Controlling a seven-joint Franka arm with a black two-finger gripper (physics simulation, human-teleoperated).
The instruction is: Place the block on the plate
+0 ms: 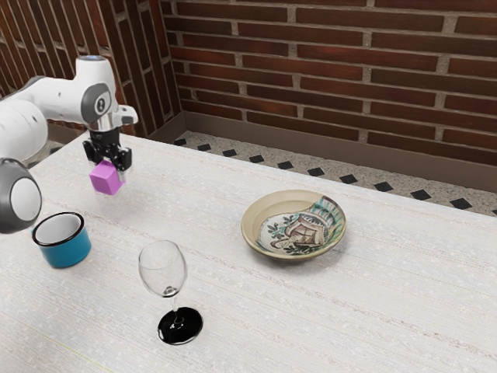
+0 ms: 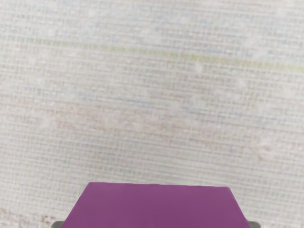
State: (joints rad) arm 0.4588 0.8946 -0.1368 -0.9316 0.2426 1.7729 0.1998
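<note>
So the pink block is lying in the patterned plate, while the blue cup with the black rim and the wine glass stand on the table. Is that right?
Not quite: the exterior view shows the pink block in the pincer, well away from the patterned plate. The blue cup and the wine glass do stand on the table.

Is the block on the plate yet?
No, the block is at the gripper, well apart from the plate.
</note>
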